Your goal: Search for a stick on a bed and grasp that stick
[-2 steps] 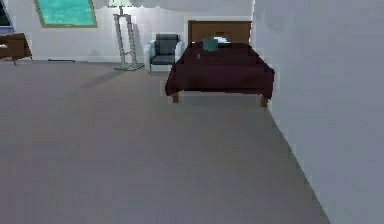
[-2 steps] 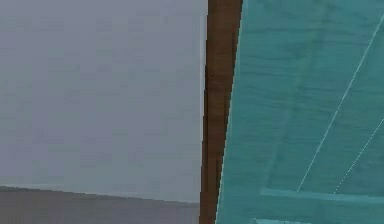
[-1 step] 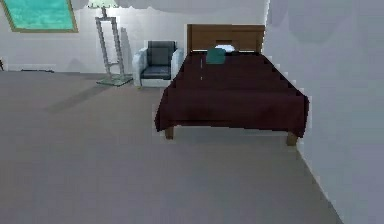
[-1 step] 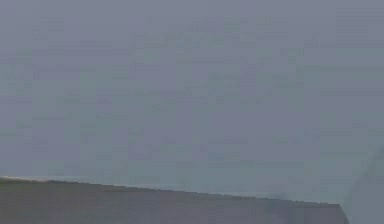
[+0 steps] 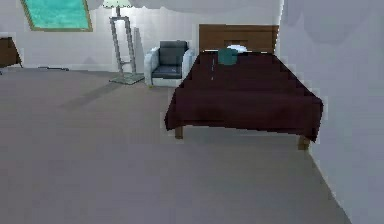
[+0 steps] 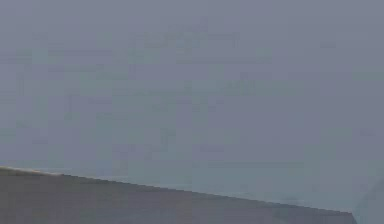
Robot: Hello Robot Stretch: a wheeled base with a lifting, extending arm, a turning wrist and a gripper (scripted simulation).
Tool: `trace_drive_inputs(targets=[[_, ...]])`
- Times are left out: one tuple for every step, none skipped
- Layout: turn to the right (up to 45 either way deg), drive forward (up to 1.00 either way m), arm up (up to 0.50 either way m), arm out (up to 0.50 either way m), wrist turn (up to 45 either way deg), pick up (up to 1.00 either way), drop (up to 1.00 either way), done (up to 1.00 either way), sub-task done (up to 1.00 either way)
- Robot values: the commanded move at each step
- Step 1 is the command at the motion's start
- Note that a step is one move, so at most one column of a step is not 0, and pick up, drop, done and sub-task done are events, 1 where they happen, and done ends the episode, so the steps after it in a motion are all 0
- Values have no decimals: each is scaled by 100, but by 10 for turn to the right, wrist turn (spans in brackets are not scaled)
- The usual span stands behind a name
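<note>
A bed (image 5: 245, 92) with a dark maroon cover and a wooden headboard stands at the forward view's right, against the far wall. Near its head lies a teal pillow (image 5: 229, 56) with a small white patch beside it. I can make out a thin light stick shape on the cover from here.
A blue-grey armchair (image 5: 170, 63) stands left of the bed, with a floor lamp (image 5: 122, 45) on a stand beside it. A tan-framed teal picture (image 5: 57, 13) hangs on the far wall. Open grey floor (image 5: 100, 150) stretches ahead. A plain grey wall (image 6: 190, 90) lies close in the arm side view.
</note>
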Motion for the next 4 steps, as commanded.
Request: trace_drive_inputs(targets=[[0,100,0,0,0,0,0,0,0],[-60,0,0,0,0,0,0,0,0],[0,25,0,0,0,0,0,0,0],[120,0,0,0,0,0,0,0,0]])
